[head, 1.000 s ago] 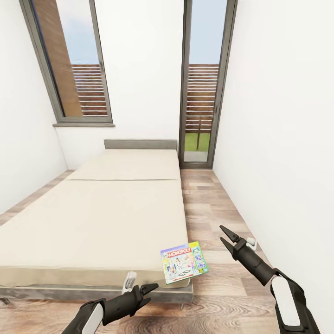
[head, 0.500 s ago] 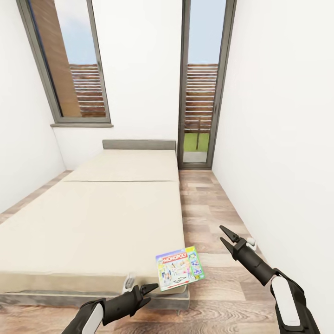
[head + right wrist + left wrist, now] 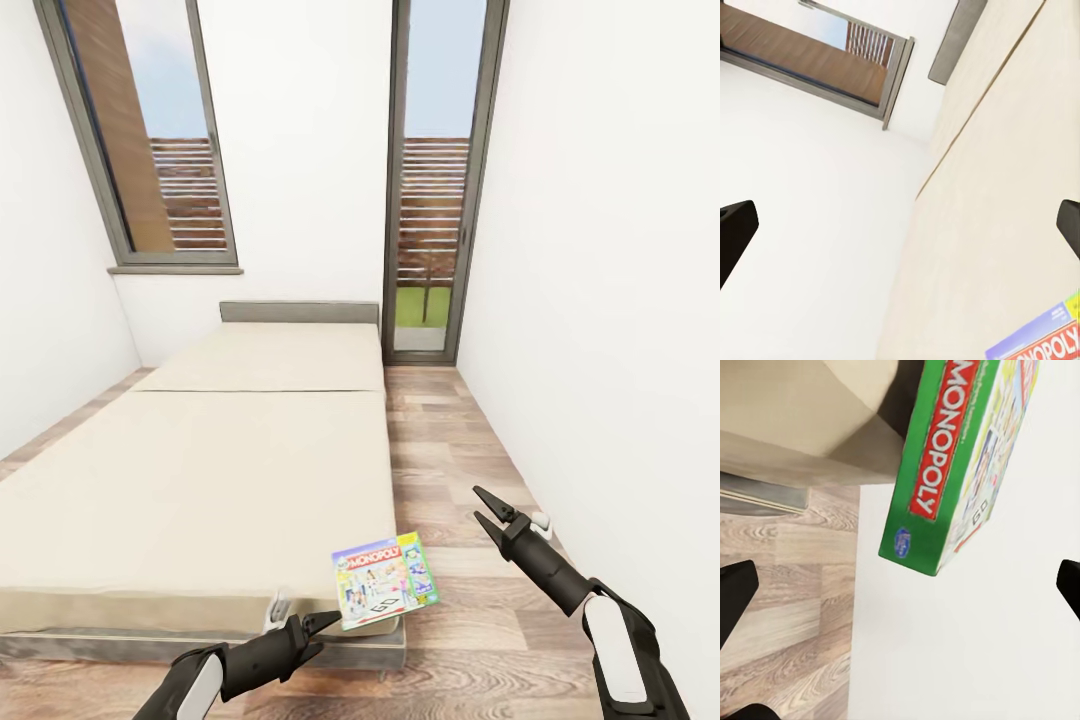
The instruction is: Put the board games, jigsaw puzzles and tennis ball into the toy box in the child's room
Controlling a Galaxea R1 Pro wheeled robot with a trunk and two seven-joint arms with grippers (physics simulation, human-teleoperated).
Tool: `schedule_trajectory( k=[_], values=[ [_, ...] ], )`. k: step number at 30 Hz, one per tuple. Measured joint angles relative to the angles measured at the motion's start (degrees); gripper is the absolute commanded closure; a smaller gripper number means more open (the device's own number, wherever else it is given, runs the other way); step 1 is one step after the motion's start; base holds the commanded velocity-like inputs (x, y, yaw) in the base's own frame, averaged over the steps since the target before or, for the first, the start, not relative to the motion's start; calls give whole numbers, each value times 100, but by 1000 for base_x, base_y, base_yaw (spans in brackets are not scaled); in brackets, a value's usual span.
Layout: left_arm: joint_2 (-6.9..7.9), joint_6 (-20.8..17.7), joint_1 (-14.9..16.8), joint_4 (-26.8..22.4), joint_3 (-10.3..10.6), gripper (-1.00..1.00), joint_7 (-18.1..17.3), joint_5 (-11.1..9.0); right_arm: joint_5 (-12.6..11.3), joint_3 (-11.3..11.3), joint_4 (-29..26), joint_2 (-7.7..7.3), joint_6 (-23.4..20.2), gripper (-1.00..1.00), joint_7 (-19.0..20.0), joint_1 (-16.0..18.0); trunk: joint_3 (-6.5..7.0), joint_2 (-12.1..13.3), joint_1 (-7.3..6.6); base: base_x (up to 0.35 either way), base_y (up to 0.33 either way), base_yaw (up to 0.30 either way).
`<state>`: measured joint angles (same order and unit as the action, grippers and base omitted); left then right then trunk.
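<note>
One board game, a green-edged box [image 3: 385,581] printed "Monopoly", lies on the near right corner of the bed [image 3: 200,470], overhanging its edge a little. My left gripper [image 3: 328,628] hovers open just left of and below the box, apart from it. In the left wrist view the box [image 3: 960,457] shows at the upper middle and right, not between the fingers of the open left gripper [image 3: 900,592]. My right gripper [image 3: 476,502] is open in the air to the right of the box, over the floor. In the right wrist view the box [image 3: 1042,341] shows at the edge, beside the open right gripper [image 3: 900,225].
The bed has a beige cover, a grey frame and a grey headboard [image 3: 300,312]. A strip of wood plank floor [image 3: 450,470] runs between the bed and the white right wall. A window [image 3: 150,140] and a tall glazed door [image 3: 435,180] are at the far end.
The whole picture has shifted slightly, so the camera moved: bed and box sit a little further left and lower. Both grippers hold the same open pose.
</note>
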<state>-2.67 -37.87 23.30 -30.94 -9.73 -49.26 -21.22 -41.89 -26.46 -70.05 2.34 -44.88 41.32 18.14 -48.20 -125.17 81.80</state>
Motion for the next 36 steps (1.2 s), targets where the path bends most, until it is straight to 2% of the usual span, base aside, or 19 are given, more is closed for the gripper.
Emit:
schedule_trajectory(
  k=[10,27,36],
  values=[
    [0,-8,3,0,1,-100,0,0,-7,-2,0,-1,-2,-100,3,0,0,0,0,0,-153,0],
    [0,-9,2,0,-1,-100,-1,2,-17,-2,1,-2,3,-100,4,0,0,0,0,3,-10,0],
    [0,-3,1,0,-1,-100,-1,2,-18,-2,1,-2,3,-100,11,2,0,0,-1,124,14,0]
  ],
)
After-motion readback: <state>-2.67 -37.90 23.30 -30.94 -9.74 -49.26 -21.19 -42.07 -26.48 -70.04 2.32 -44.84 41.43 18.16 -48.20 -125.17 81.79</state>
